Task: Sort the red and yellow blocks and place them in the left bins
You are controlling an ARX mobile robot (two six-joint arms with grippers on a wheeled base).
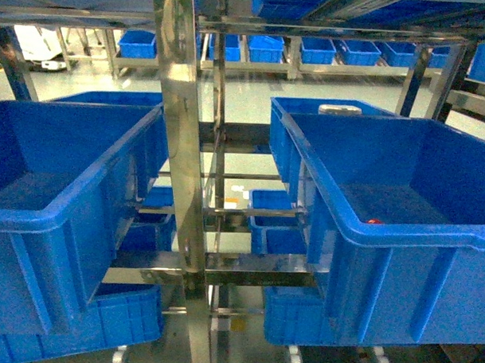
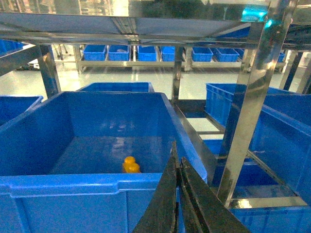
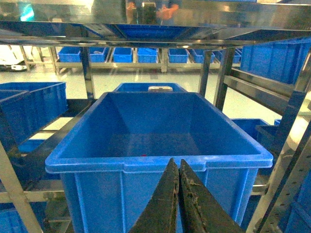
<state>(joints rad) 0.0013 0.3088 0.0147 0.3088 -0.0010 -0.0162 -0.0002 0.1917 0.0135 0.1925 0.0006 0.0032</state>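
- Head view: you faced two blue crates on a steel rack, the left bin [image 1: 58,215] and the right bin [image 1: 400,235]; a red block [image 1: 374,221] showed low inside the right one, so sorting looked unfinished. The rack upright [image 1: 180,139] stood between them.
- Left wrist view: your left claw [image 2: 178,194] was pressed together, empty, before the bin holding the yellow block [image 2: 130,165].
- Right wrist view: your right claw [image 3: 178,194] was likewise closed and empty; you would likely need it to open and reach over the rim.

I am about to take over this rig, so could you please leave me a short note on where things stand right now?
Left gripper: shut, empty, in front of the left bin.
Right gripper: shut, empty, in front of the right bin.
Yellow block: on the left bin's floor, so that part looks done.
Red block: a small red thing lies in the right bin, near its front wall.
Left: probably move the red block to a left bin.
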